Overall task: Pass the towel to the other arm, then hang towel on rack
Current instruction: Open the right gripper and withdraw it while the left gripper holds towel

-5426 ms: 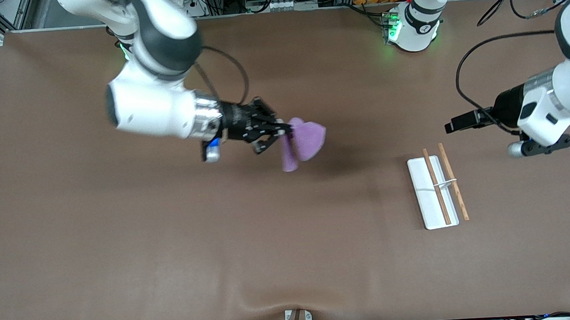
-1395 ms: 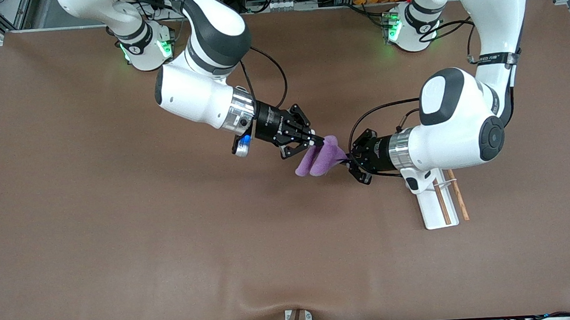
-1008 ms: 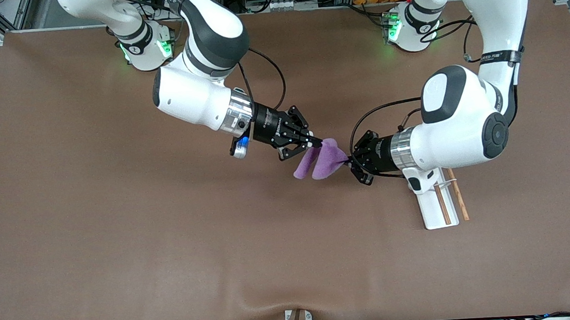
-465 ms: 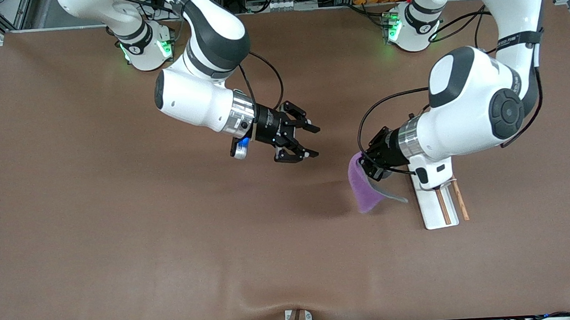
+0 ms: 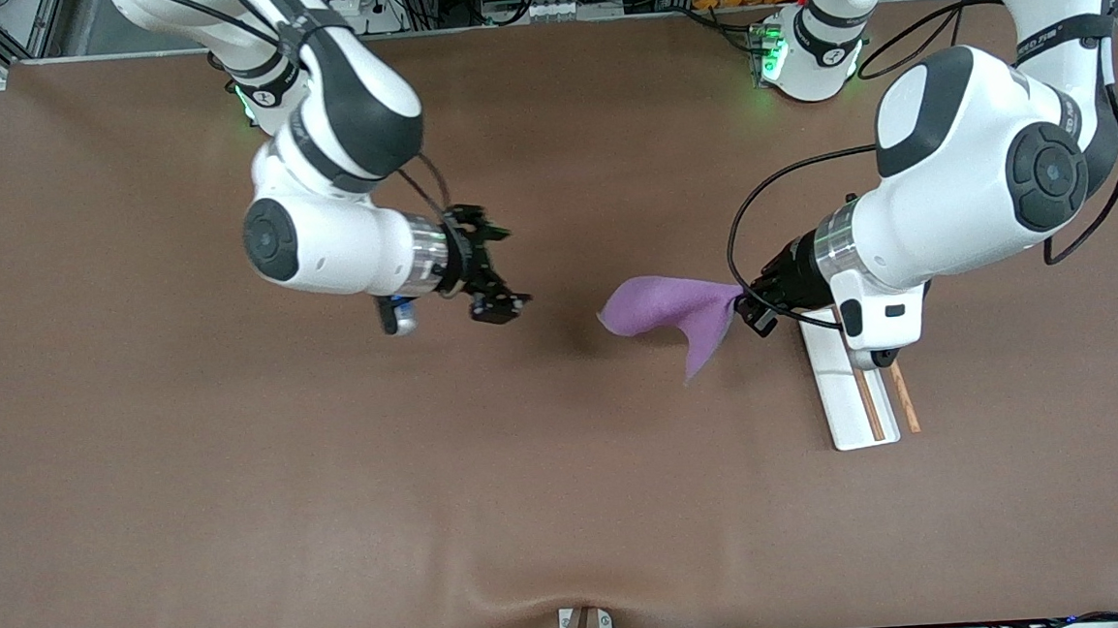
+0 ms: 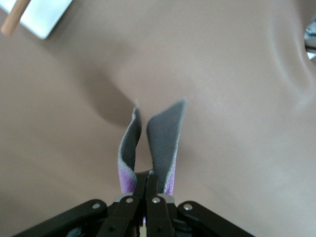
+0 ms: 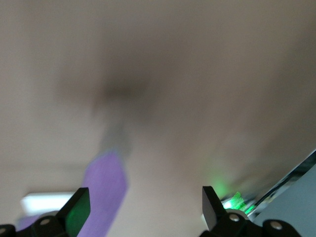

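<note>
Since half a second ago I see the right gripper (image 5: 503, 274) pulled back, jaws apart and empty over bare table, left gripper (image 5: 751, 304) clamped on the towel (image 5: 667, 309), cloth hanging in air beside the rack (image 5: 841, 399).

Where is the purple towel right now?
In the front view, the purple towel hangs in the air from the left gripper, over the table near the white rack at the left arm's end.

bare table (image 5: 570, 488) lies open between the arms; only the rack (image 5: 841, 403) stands beside the hanging towel (image 5: 665, 307).
</note>
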Controlling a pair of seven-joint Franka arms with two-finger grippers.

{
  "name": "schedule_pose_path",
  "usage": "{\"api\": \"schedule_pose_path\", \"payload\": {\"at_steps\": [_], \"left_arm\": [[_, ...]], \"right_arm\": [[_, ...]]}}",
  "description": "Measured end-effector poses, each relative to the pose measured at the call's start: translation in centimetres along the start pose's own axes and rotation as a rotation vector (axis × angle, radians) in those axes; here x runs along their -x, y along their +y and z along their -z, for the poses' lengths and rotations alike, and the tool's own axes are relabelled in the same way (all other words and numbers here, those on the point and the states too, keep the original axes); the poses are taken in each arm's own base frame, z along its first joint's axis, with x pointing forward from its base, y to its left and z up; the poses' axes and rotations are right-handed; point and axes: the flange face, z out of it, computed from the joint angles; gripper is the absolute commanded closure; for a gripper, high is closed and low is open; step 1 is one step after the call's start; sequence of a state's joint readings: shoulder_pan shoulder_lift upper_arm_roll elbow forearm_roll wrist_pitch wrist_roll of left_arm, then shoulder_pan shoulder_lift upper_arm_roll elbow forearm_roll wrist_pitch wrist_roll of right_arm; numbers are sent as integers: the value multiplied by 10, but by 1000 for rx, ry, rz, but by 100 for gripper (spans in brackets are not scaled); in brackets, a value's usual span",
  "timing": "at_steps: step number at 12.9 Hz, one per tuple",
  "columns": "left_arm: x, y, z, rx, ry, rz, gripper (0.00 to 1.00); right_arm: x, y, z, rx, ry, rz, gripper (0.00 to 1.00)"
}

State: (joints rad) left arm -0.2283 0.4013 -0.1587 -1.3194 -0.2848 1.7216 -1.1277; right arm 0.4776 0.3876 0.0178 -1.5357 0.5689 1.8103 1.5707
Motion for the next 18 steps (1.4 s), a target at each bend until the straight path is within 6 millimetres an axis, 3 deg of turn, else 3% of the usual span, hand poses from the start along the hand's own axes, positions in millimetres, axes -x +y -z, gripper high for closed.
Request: {"api": "schedule_pose_path", "payload": {"at_steps": [3,6,9,12,14,15,17,18], "left_arm": [[-6,-3,1,-39,68,-201,100],[-13,-7,3,-84,101,-449,100],[-38,-22,8,-123,87,-617,100],[-74,-50,17,-175,36,-772,100],[-94,-65,21,-190,11,-841,100],[-103,-72,22,-192,2,-869,100],[-121,-85,23,-191,-9,-902,100],[-126,-89,24,-191,-13,-908,100]], "right_arm": [[-54,25,41,156,66,233,0],[-115,45,88,270,254,510,0],[-131,63,131,337,388,767,0],[-171,99,201,341,446,930,0],[-177,140,258,288,488,952,0],[-167,166,284,262,509,951,0],[-137,210,317,221,552,955,0],[-131,221,324,207,566,953,0]]}}
